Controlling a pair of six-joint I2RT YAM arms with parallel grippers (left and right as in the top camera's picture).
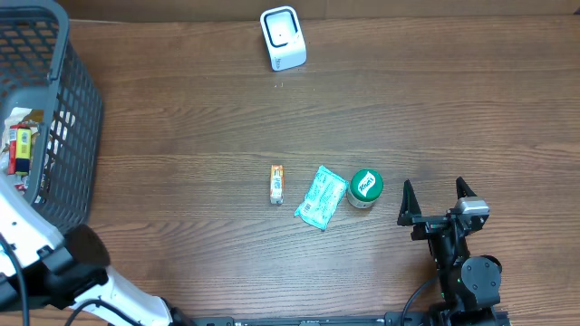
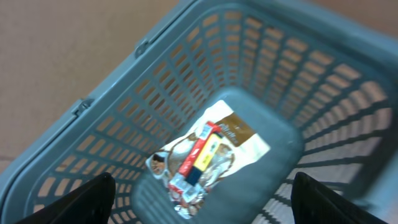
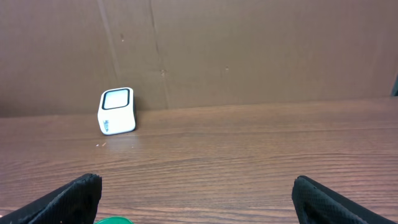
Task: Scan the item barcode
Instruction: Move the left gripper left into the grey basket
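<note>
Three items wait unscanned on the table, in a short row on the robot's side of the barcode scanner (image 1: pixel 283 38) and well apart from it: an orange stick pack (image 1: pixel 277 184), a teal pouch (image 1: pixel 321 197) just beside it, and a green-lidded jar (image 1: pixel 365 187) touching or nearly touching the pouch. No barcode shows on any of them from above.

The right gripper (image 1: pixel 434 186) hovers near the jar on its right, jaws spread wide with nothing between them, and its wrist camera looks straight toward the scanner's window.

Far to the scanner's left, the left gripper (image 2: pixel 202 186) hangs over the grey basket (image 2: pixel 186 37), fingers wide apart and empty. Below it, a red-and-yellow packet (image 2: pixel 200 155) lies on a brown-and-white pouch (image 2: pixel 239 134) on the basket floor.

This looks like the gap between items: some goods are in the basket and the next pick has not begun. The next move probably calls for the left gripper to lower into the basket, close on an item there, lift it and turn its code toward the scanner window.
</note>
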